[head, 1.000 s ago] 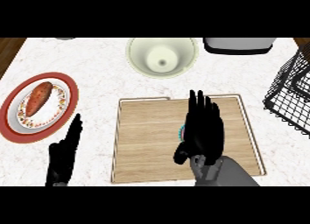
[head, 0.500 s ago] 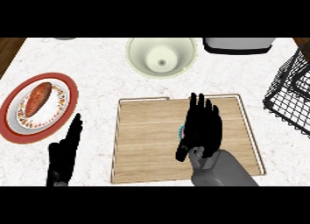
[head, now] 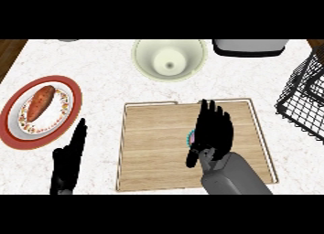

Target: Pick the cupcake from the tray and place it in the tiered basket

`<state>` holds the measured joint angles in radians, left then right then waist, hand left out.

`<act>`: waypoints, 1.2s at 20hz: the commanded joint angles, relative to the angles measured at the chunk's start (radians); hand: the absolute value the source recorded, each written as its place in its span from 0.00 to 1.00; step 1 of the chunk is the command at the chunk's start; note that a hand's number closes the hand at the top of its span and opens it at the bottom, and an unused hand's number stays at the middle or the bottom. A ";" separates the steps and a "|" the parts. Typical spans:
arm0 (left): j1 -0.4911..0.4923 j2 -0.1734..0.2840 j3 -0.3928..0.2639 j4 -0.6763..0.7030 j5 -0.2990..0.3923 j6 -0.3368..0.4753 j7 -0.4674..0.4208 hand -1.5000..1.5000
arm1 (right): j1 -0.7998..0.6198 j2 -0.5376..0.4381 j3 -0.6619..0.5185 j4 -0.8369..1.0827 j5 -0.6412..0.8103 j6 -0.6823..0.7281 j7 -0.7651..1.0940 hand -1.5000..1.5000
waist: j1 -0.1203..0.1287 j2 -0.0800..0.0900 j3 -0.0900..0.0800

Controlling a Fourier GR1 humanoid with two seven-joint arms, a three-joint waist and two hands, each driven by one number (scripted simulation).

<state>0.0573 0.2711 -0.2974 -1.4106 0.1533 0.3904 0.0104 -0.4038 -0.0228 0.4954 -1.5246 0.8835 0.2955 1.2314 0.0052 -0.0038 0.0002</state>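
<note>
Wooden and pale, the tray (head: pixel 151 151) lay in the middle of the white counter (head: pixel 104 64), and my right hand (head: pixel 211 132) was spread over it with the fingers straight, pointing away from me. Under the left edge of that hand I saw only a small sliver of teal and pink, which I took for the cupcake (head: pixel 190 137); the hand hid the rest of it. The fingers were not curled around it, so I judged that the cupcake was not grasped yet and that it was on the tray.

My left hand (head: pixel 68 157) rested open at the lower left of the view, beside the tray, fingers up.

The basket (head: pixel 306 100), made of black wire, stood at the right edge of the counter, well apart from the cupcake. I could not see inside its tiers.

So, by my judgement, the task was in its first part: the hand was above the cupcake, but the closing of the fingers, the lifting, the carrying to the right and the placing in the basket were all left to do.

Also on the counter were a plate (head: pixel 16 132) with some food at the left and a bowl (head: pixel 169 59) behind the tray.
</note>
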 commanded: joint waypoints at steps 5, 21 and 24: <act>0.002 -0.022 -0.008 0.038 -0.006 -0.023 -0.024 0.50 | -0.024 0.022 -0.002 0.062 -0.042 0.027 0.255 0.00 | 0.005 0.004 -0.002; 0.005 -0.029 0.052 0.058 -0.019 -0.052 -0.037 0.50 | 0.059 -0.018 0.022 0.089 0.046 0.041 0.033 1.00 | -0.008 0.002 -0.001; -0.017 -0.064 0.020 0.037 -0.062 -0.012 -0.001 0.50 | -0.024 0.022 0.030 0.193 0.113 -0.006 0.008 1.00 | -0.001 0.004 0.000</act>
<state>0.0506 0.2420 -0.2555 -1.3837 0.1245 0.3525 -0.0115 -0.3893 -0.0237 0.5171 -1.3767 0.9458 0.2463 1.1236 0.0041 -0.0064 0.0009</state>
